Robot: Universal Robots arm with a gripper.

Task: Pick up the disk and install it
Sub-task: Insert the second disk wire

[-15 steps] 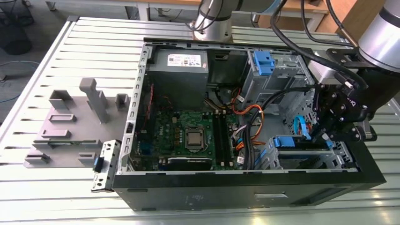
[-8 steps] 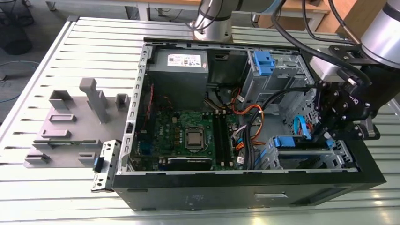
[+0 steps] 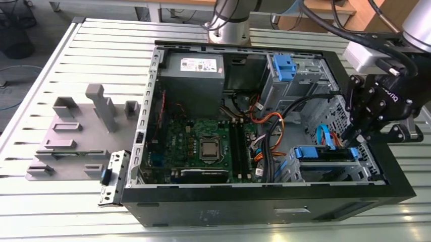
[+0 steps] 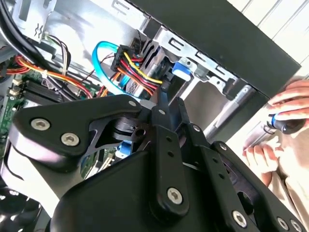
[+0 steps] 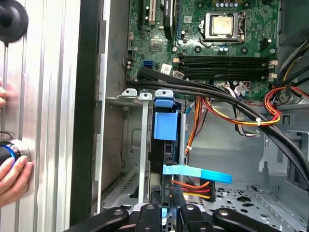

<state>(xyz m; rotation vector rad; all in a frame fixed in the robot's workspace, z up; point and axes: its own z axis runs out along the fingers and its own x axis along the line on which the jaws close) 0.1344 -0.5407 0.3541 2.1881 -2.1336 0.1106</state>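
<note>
The disk (image 3: 326,153), in its blue carrier, stands on edge in the lower drive cage at the near right corner of the open computer case (image 3: 269,212). In the first wrist view the disk (image 5: 165,128) shows as a blue tab over a dark edge between the cage's metal rails. In the second wrist view the disk (image 4: 133,86) has coloured wires and a blue cable at its end. My gripper (image 3: 355,137) hangs just over the disk's end. In both wrist views its black fingers are close together but part open, just over the carrier's edge.
A grey power supply (image 3: 192,70) and an empty blue bracket (image 3: 283,68) sit at the case's far side, and the motherboard (image 3: 209,146) fills its floor. Thick black cables (image 5: 217,94) cross above the cage. A person's hand (image 4: 285,104) holds a button by the case. A grey fixture (image 3: 81,131) stands on the exterior view's left.
</note>
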